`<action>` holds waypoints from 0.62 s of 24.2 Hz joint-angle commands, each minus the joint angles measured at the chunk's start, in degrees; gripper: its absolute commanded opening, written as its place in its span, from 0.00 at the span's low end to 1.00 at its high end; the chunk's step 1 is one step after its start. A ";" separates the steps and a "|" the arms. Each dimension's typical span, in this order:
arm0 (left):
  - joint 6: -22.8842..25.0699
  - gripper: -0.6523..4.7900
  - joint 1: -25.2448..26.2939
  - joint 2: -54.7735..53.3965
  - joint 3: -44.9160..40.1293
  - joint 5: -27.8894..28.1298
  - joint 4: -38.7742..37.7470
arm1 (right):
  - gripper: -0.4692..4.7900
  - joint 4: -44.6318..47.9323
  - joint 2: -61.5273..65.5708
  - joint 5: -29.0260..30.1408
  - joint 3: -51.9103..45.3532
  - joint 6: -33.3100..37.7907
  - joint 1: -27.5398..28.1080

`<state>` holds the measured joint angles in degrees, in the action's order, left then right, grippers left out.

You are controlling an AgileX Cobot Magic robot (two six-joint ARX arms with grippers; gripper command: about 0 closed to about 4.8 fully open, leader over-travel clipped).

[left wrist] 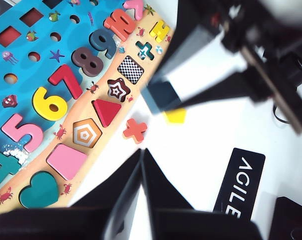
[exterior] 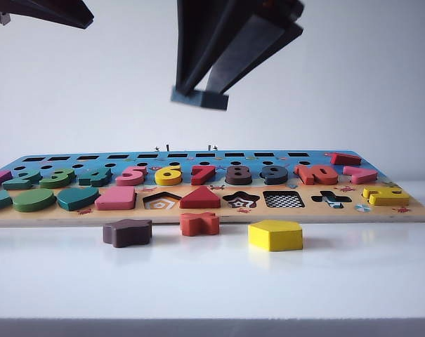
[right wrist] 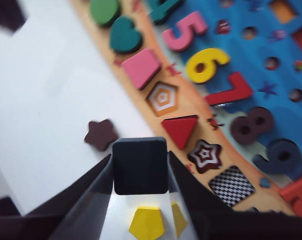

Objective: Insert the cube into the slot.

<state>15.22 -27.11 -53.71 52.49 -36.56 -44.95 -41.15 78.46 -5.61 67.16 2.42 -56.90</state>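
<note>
Jaws of the right gripper [right wrist: 141, 167] are clamping the cube [right wrist: 140, 165], carrying it high above the counter [exterior: 212, 281]. Next move, in my judgement: aligning over the slot [exterior: 283, 199] and descending. Left gripper [left wrist: 142, 200] is parking aside, jaws pressed together, empty.

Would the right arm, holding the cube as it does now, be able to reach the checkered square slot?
Probably yes. The right tool grips the cube in the air above the board, and the slot lies bare, with nothing standing over it.
</note>
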 commanded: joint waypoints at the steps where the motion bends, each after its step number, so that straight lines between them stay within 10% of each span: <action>1: 0.24 0.15 0.04 0.11 0.20 -0.55 0.68 | 0.18 0.26 -2.34 -7.85 0.63 15.41 1.22; 7: 0.22 0.15 0.04 0.11 0.20 -0.52 0.79 | 0.14 -4.61 -4.26 -10.16 0.46 32.57 5.03; 15: 0.24 0.15 0.04 0.11 0.20 -0.52 0.79 | 0.14 -5.11 -1.16 -12.66 -0.46 37.48 6.25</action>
<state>15.22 -27.11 -53.71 52.49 -36.58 -44.77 -46.78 77.08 -17.63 66.89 38.33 -50.65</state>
